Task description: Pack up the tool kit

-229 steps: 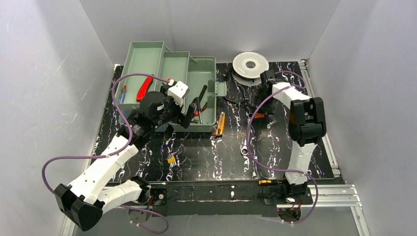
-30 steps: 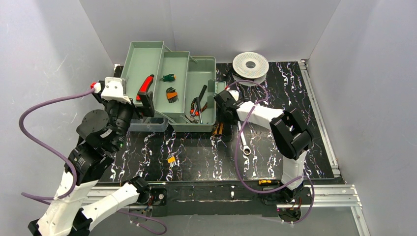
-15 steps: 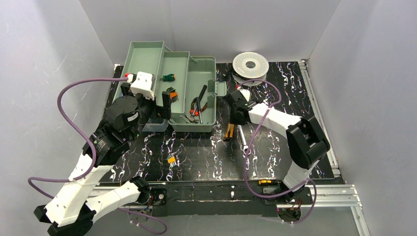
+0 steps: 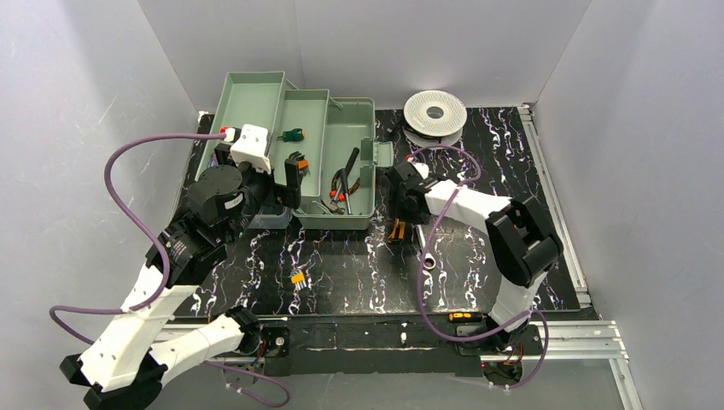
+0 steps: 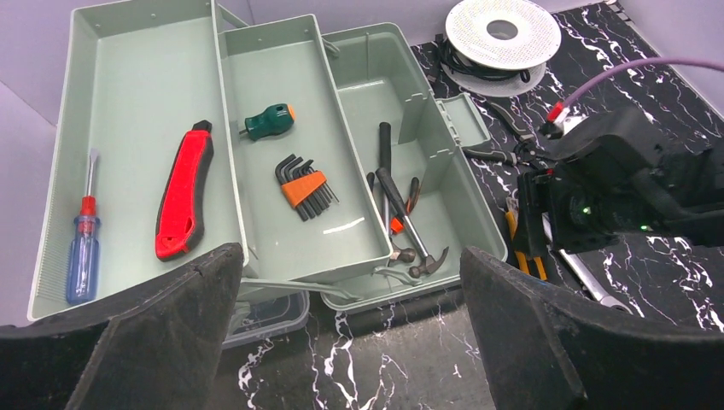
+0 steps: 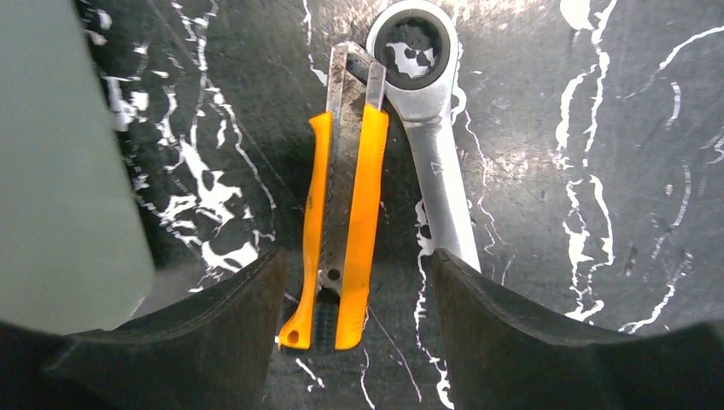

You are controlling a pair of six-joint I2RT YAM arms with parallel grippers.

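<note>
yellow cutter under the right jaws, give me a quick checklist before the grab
1. Right jaws open, straddling the yellow cutter: ok.
2. Cutter flat on the table: ok.
3. Wrench apart from cutter: not ok, its head touches the cutter's tip.
4. Cutter blade retracted: cannot tell.
5. Bare floor left in the toolbox bottom compartment: ok.
6. Left jaws open, off that compartment: ok.

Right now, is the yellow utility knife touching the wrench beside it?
Touching. The right wrist view shows the yellow utility knife lying with its metal tip against the ring head of the wrench, with no gap visible between them there.
</note>
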